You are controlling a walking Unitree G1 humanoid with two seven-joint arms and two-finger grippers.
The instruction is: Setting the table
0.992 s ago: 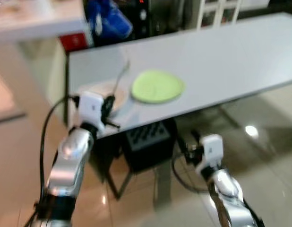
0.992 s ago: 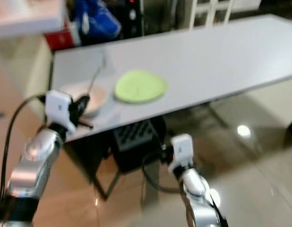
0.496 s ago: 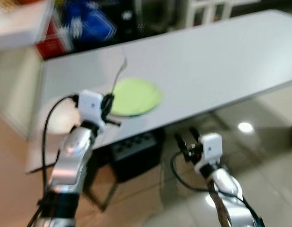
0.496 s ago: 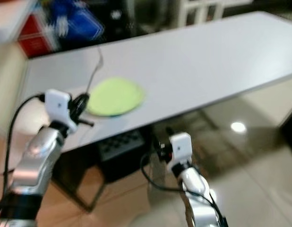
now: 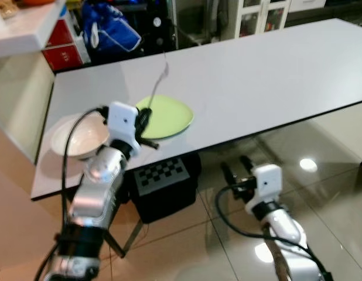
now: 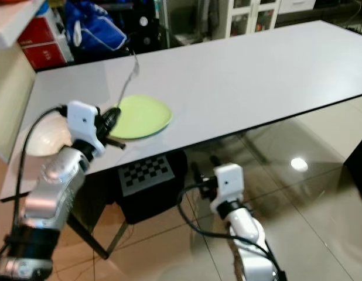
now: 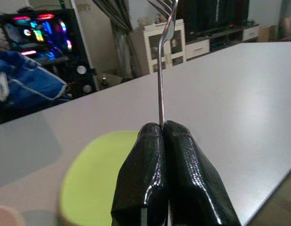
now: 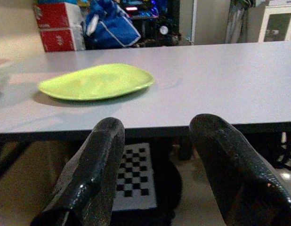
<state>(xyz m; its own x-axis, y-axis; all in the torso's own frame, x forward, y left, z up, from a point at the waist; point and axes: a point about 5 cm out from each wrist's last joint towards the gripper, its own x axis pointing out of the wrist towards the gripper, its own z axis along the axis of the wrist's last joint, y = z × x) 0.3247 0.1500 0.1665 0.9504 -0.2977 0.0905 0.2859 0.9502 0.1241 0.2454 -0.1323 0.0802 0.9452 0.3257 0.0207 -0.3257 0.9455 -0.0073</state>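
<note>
Left gripper raised, fork pointing forward.

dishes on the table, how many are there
2. A green plate lies near the table's front edge, in front of the left gripper, which holds a fork. A white bowl sits to its left at the table's corner. None seem hidden.

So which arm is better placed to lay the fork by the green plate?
Left: its end effector is shut on the thin metal fork above the round green plate. The right end effector is open in front of the white table.
</note>
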